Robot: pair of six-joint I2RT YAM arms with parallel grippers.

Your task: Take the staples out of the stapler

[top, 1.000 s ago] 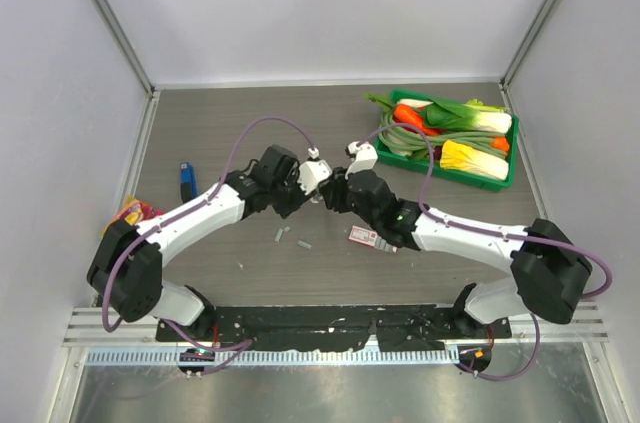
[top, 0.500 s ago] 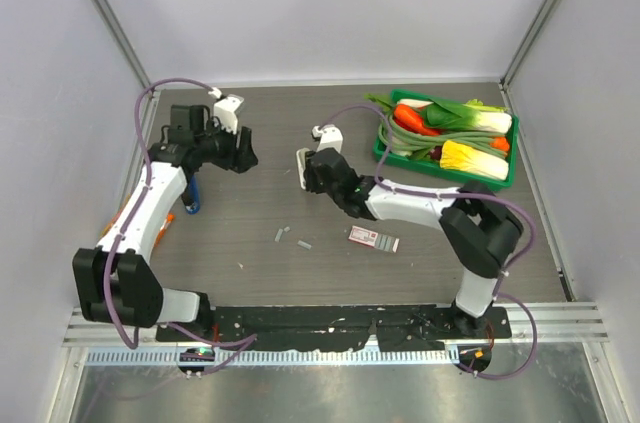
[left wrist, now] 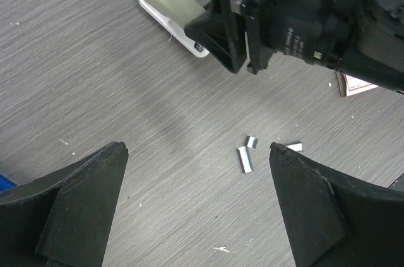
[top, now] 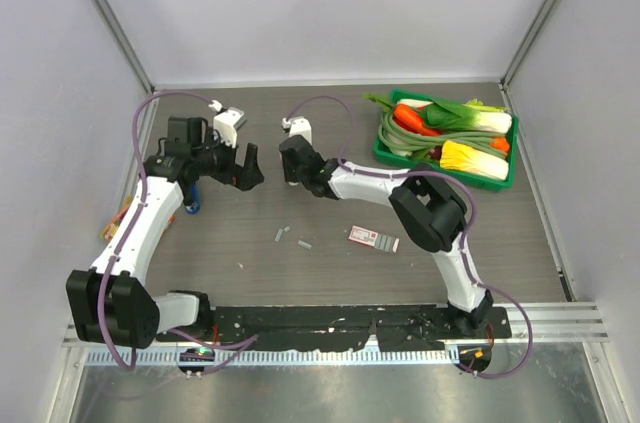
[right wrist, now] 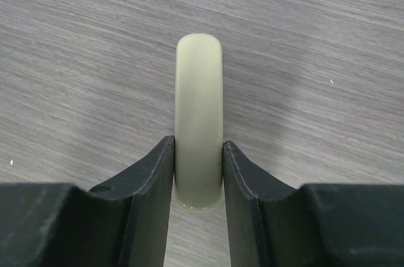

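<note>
Several short silver staples (top: 281, 235) lie loose on the table's middle, and the left wrist view shows them too (left wrist: 245, 160). A blue thing (top: 190, 206) lies at the far left, mostly hidden under my left arm. My left gripper (top: 249, 165) hovers above the table, open and holding nothing (left wrist: 197, 148). My right gripper (top: 291, 155) reaches left toward it. It is shut (right wrist: 198, 147) on a slim pale green and white stapler (right wrist: 199, 90). The stapler's free end pokes out of the jaws (left wrist: 170, 8) just above the table.
A green tray (top: 455, 177) of vegetables stands at the back right. A small white-and-red box (top: 373, 237) lies right of the staples. An orange packet (top: 112, 228) sits by the left wall. Grey walls close in the left, back and right sides.
A second ago both grippers met over the table's middle. My left arm swung off to the back left and opened wide. The right carried the pale stapler left and farther back.
</note>
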